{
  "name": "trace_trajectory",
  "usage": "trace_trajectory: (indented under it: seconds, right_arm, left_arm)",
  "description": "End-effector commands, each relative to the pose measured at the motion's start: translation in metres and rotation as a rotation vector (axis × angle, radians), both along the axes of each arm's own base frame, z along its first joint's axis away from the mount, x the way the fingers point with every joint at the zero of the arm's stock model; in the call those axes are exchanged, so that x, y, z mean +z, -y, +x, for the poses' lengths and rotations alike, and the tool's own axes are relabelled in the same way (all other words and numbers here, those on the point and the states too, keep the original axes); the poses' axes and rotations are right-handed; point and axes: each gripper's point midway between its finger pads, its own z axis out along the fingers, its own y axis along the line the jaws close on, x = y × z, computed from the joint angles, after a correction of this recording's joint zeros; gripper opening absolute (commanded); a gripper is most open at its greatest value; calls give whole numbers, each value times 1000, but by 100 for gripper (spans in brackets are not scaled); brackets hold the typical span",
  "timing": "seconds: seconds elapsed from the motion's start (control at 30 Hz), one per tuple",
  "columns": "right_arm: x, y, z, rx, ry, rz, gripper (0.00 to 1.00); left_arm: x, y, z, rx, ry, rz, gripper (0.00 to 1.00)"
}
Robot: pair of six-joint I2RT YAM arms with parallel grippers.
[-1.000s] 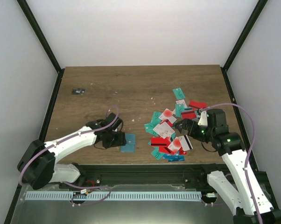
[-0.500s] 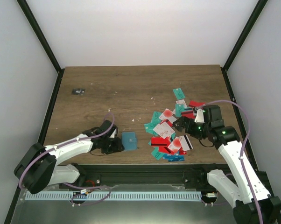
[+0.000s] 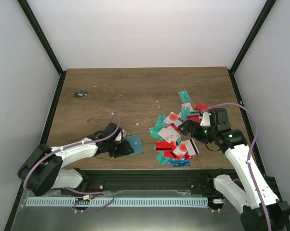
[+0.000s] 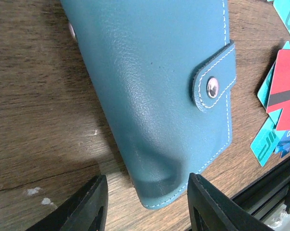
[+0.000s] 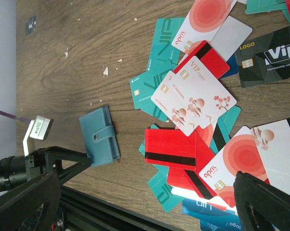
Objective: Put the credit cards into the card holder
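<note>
The left pincer straddled the near corner of the card holder (tab snapped shut, inside hidden), jaws half apart, likely to steady it; whether they pinched it I couldn't tell. The right pincer, jaws wide, hovered over the credit cards lying loose beneath it.

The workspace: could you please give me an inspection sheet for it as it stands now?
Surface: wooden table, scattered pale specks.
Job's things: card holder closed, snap fastened, near left; credit cards heaped loose at right.
Clutter: small dark object at far left.
Grippers: left gripper straddles the card holder's near corner, grip unclear; right gripper open above the credit cards.
Cables: purple cable looped along each arm.
Surroundings: white walls, black frame posts.
</note>
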Motion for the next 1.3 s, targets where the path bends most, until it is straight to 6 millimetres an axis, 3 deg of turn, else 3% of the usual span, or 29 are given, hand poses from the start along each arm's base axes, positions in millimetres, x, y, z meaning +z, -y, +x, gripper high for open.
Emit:
trace_trajectory:
  seconds: [0.0,0.17,0.23,0.33,0.4,0.57,0.77,0.97,1.17,1.27]
  right_arm:
    - [9,-4,4,20,28,4,100]
    - [12,-5,6,18,32,13,100]
    - [10,-7,8,20,35,24,100]
    - [5,-9,9,28,39,34,100]
    - [4,-13,10,40,38,51,100]
    - [8,-38,1,153,52,216,100]
    - [14,-58,-8,274,76,345,100]
    - [24,-75,-21,399,93,457,99]
    - [28,-100,-30,507,81,457,93]
    - [24,-106,-31,515,86,428,90]
  left_arm:
    - [9,1,3,35,13,-29,47]
    - [-5,-2,3,51,-3,-11,41]
    - [-11,0,2,44,-12,-16,32]
    - [-15,3,4,23,-2,-18,5]
    - [-11,4,6,8,11,-11,4]
    - [35,15,14,-9,108,-103,4]
    - [98,30,10,-103,193,-235,4]
    - [134,46,3,-205,214,-342,4]
    - [177,60,6,-198,220,-446,4]
    - [189,65,8,-194,216,-490,4]
